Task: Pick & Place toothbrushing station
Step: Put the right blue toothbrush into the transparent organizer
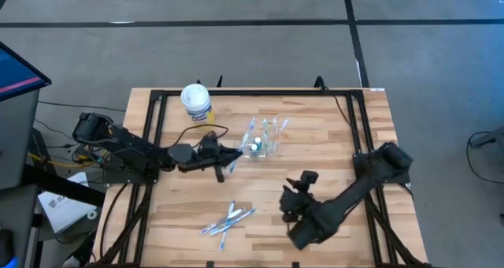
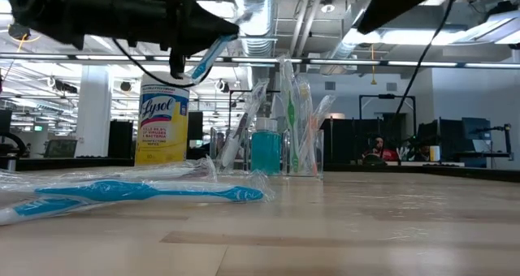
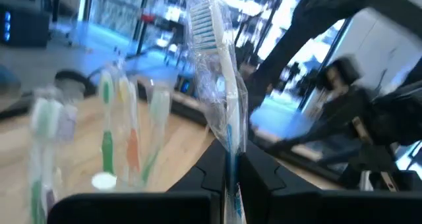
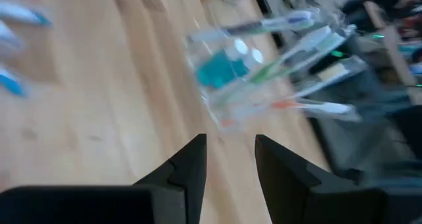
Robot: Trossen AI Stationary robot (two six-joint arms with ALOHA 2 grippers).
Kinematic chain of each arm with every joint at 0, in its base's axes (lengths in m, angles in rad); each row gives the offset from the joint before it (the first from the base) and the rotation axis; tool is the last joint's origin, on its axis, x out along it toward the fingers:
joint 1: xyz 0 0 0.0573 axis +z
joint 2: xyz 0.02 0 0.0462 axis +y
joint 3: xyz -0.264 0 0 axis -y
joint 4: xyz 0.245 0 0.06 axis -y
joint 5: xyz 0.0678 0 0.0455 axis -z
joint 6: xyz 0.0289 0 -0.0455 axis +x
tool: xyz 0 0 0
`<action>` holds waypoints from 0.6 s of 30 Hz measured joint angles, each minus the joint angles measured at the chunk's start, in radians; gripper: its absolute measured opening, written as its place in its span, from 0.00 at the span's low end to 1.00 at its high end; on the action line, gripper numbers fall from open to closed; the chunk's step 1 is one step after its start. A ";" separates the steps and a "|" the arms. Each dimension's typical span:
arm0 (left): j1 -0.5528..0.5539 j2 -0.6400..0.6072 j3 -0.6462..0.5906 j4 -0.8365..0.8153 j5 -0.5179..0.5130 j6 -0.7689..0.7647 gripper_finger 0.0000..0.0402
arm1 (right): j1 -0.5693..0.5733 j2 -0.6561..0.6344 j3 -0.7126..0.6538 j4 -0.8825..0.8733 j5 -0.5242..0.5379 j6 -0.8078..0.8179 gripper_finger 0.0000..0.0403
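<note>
A small clear cup (image 1: 264,142) stands on the table's middle with several toothbrushes and a teal tube upright in it; it also shows in the low view (image 2: 280,150). My left gripper (image 1: 224,161) is just left of the cup, above the table, shut on a wrapped blue and white toothbrush (image 1: 235,165). Several more wrapped toothbrushes (image 1: 228,219) lie flat on the table near the front edge. My right gripper (image 1: 294,199) is open and empty, right of that pile and nearer than the cup, with the cup ahead of its fingers (image 4: 245,79). My left gripper pinches the wrapped toothbrush by its handle (image 3: 229,159) between its two fingers. The fingers come roughly level from the table's left. The bristle head (image 3: 203,21) sticks out beyond the fingertips toward the cup. The toothbrush is lifted clear of the table (image 2: 208,55).
A white tub with a yellow label (image 1: 196,102) stands at the far left of the cup. A black cable (image 1: 189,132) runs over the table near the left arm. Black frame rails (image 1: 358,126) run along the table's left, right and far sides.
</note>
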 joint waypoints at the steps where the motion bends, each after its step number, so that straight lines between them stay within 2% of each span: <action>1: 0.002 0.000 -0.021 0.050 0.003 0.010 0.03 | 0.011 -0.038 -0.046 0.062 0.005 -0.003 0.29; 5: 0.012 0.000 -0.085 0.194 0.004 0.067 0.03 | 0.040 -0.175 -0.221 0.333 0.020 -0.081 0.29; 10: 0.027 0.000 -0.102 0.234 0.002 0.147 0.03 | 0.051 -0.307 -0.407 0.593 0.021 -0.160 0.29; 14: 0.052 0.000 -0.102 0.250 -0.001 0.235 0.03 | 0.051 -0.372 -0.502 0.692 0.020 -0.165 0.29; 18: 0.084 0.013 -0.101 0.280 -0.004 0.248 0.03 | 0.051 -0.390 -0.543 0.729 0.019 -0.165 0.29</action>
